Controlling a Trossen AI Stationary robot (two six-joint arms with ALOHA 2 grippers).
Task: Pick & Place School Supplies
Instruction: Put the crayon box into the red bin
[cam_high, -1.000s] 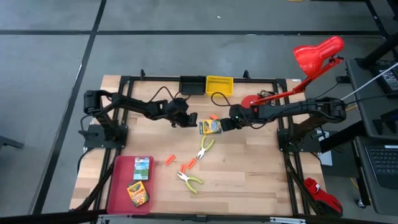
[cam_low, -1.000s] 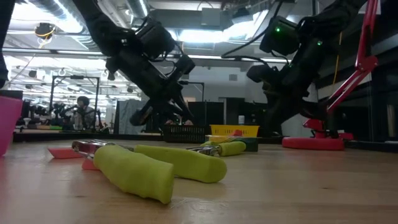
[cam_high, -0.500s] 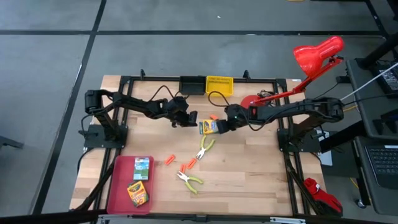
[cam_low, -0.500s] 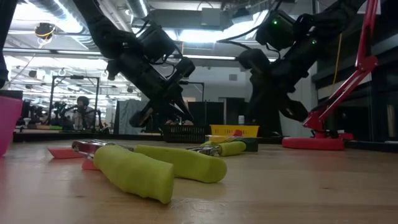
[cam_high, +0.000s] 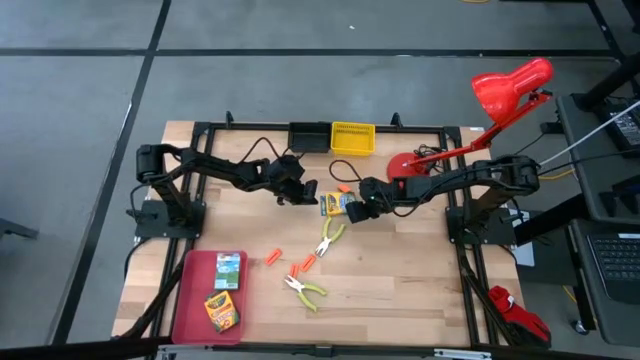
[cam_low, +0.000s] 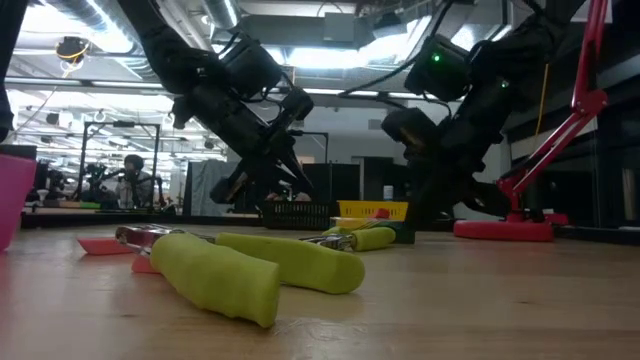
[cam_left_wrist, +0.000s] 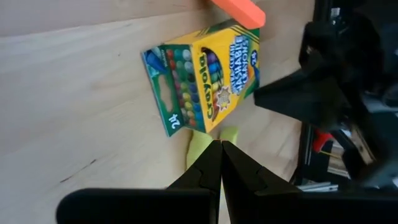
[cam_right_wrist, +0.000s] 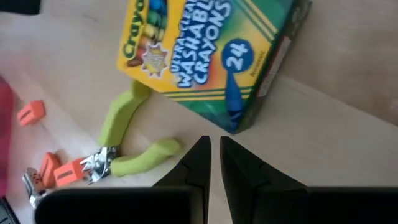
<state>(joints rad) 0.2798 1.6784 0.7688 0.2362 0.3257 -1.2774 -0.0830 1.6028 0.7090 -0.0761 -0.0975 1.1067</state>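
While our right fingers (cam_right_wrist: 214, 163) hang pressed together and empty, the crayon box (cam_right_wrist: 208, 53) lies flat on the table (cam_high: 420, 260) just ahead of them, long axis slantwise. Our left fingers (cam_left_wrist: 221, 163), also closed on nothing, sit slightly farther off.

Crowded middle, open edges

The flat yellow-and-green cardboard crayon box (cam_high: 337, 204) sits hemmed between left gripper (cam_high: 311, 190) and right gripper (cam_high: 354, 212); bare wooden tabletop (cam_high: 420, 270) lies open toward the right front.
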